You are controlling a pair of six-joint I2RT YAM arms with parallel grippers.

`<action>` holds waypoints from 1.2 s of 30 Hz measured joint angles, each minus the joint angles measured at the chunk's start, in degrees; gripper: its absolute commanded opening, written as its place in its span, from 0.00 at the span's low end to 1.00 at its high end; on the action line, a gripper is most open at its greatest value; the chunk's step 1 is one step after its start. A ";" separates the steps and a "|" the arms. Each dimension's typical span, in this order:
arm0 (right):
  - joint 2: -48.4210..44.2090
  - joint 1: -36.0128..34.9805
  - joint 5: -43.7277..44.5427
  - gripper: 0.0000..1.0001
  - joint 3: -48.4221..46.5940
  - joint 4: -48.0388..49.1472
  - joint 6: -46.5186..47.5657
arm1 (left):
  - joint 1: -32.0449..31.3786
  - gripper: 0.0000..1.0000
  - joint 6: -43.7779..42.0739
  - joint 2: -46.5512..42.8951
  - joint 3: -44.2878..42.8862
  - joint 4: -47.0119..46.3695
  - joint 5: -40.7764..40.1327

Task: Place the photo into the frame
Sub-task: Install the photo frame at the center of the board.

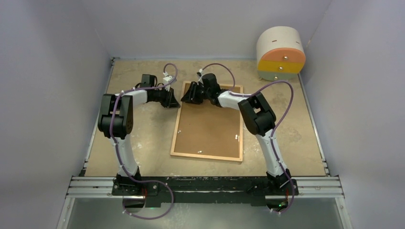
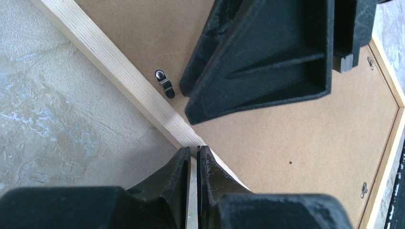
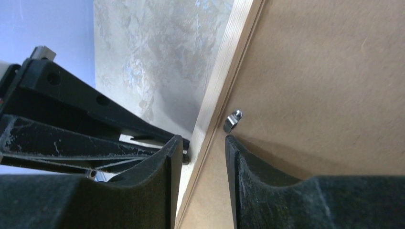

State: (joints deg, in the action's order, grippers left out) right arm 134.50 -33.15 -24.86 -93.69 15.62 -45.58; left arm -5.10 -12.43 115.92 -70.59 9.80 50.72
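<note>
- A pale wood tone with fine straight grain is seen on the frame.
- A plain mid-brown is shown by the backing panel, marked by one small dark speck.
- The clips are coloured silver.
- The table is coloured beige, mottled with pale grey-white blotches.
- Matt black is seen on the left gripper and the right gripper.
- The arms are coloured white with black joints, and the cables purple.
- The small chest of drawers is banded cream, orange, yellow and pale green.
</note>
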 measured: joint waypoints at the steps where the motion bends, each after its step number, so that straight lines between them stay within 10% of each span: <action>1: -0.39 -0.15 0.07 0.41 0.74 0.26 -0.26 | 0.00 0.10 -0.15 0.00 0.00 -0.02 0.02; 36: 0.92 -1.36 5.55 0.33 -1.33 0.37 -1.31 | -0.02 0.08 -2.19 -0.87 1.14 -0.83 0.07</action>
State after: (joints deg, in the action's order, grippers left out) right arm 135.41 -34.50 -19.31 -95.02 15.99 -46.89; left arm -5.13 -14.61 115.04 -69.45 8.97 50.78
